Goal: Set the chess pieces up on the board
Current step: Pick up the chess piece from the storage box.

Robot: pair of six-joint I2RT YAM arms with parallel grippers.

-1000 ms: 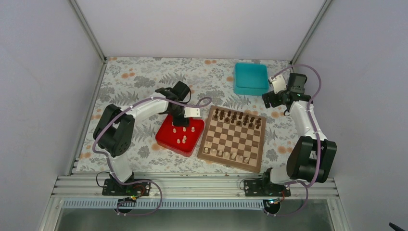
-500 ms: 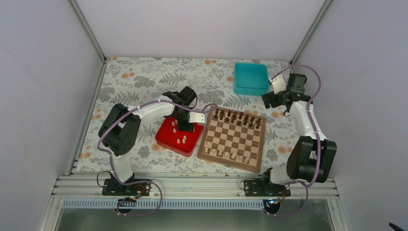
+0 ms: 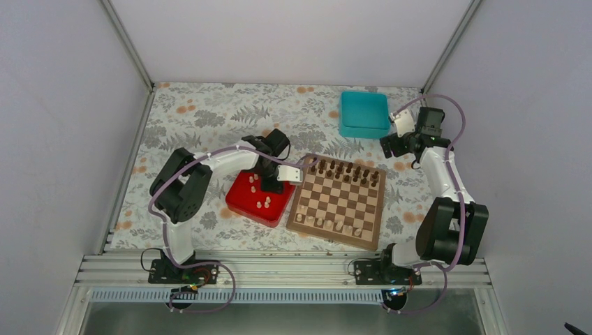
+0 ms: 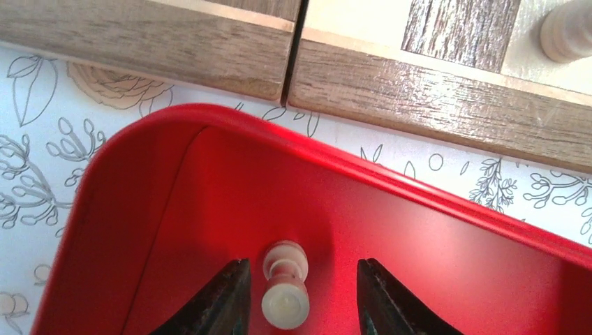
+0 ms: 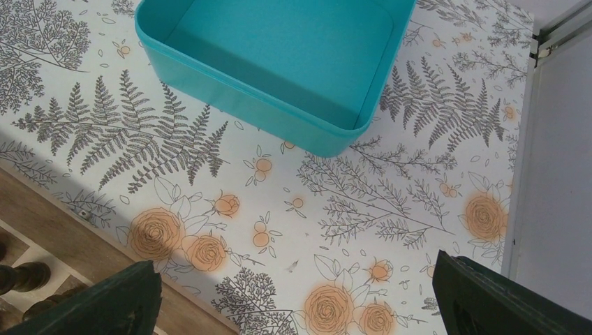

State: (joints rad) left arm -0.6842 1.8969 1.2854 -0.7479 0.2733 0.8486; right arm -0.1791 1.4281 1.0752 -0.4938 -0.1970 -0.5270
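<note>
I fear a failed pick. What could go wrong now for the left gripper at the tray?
1. The piece sits off-centre in the open left gripper, nearer one finger; closing could tip it or push it away.
2. The tray rim and the board edge lie close ahead; a low carry might knock the piece loose.

My right gripper (image 5: 293,307) hangs with its fingers spread wide over the flowered cloth (image 5: 314,209). The teal box (image 5: 237,94) sits ahead. At lower left the board (image 5: 56,216) shows a corner with dark pieces (image 5: 21,277).

Picture edges crop the board (image 4: 433,94) and the red tray (image 4: 447,265).
</note>
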